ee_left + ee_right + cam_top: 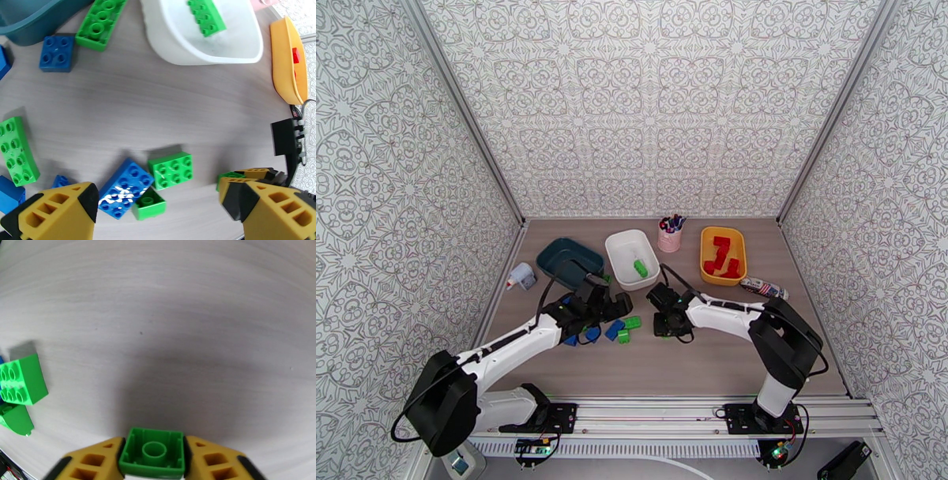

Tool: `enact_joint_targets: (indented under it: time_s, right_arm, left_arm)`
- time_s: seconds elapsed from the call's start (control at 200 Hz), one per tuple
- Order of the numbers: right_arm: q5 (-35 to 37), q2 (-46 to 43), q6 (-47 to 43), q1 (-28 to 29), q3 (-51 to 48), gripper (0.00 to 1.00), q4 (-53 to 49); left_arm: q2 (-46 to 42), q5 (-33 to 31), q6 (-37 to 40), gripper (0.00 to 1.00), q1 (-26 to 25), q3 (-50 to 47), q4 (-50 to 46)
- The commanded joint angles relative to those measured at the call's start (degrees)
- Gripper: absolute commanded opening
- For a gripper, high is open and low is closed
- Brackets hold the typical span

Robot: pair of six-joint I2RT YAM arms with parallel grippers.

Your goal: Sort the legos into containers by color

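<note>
One green lego (152, 452) clamped in right gripper (153, 447); left gripper (158, 195) gaping; three containers (561, 254) (620, 249) (705, 256).

The left gripper (158, 197) is hovering, fingers spread, over a green studded plastic brick (172, 169) lying near the white rounded plastic tub (237, 51).

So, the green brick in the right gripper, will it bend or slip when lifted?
Probably stiff: the green brick looks like hard moulded plastic. Likely light, since its underside is hollow. Its smooth walls might slip, though the right gripper presses flat on both sides.
</note>
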Motion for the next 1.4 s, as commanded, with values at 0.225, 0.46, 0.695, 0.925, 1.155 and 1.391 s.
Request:
enact_joint_targets:
  time_s: [0.225, 0.46, 0.695, 0.925, 1.155, 1.391]
  right_arm:
    - [-2.27, -0.38, -2.97, -3.04, 11.36, 0.28, -2.64]
    - [-7.57, 7.85, -6.12, -9.58, 29.12, 0.29, -6.02]
    - [-11.14, 20.5, -7.46, -13.94, 49.2, 0.49, -11.86]
    - [-11.05, 21.54, -8.59, -13.95, 54.06, 0.61, -15.13]
    - [-8.27, 13.38, -8.77, -10.78, 42.28, 0.6, -12.61]
    - [-5.72, 7.29, -7.12, -4.69, 30.32, 0.61, -9.66]
  left_arm:
    - [-1.19, 11.29, -0.25, 0.99, 6.23, -3.5, 8.75]
    - [2.44, 19.89, -0.17, 0.99, 12.71, -0.22, 13.9]
    - [3.23, 21.47, 1.45, 0.99, 15.2, 3.16, 12.11]
    - [0.26, 18.87, 2.07, 0.99, 15.23, 0.81, 9.23]
    - [-4.41, 12.11, 2.56, 0.99, 15.44, -1.9, 4.24]
    - [-7.96, 9.32, 2.12, 0.99, 17.04, -3.54, 1.03]
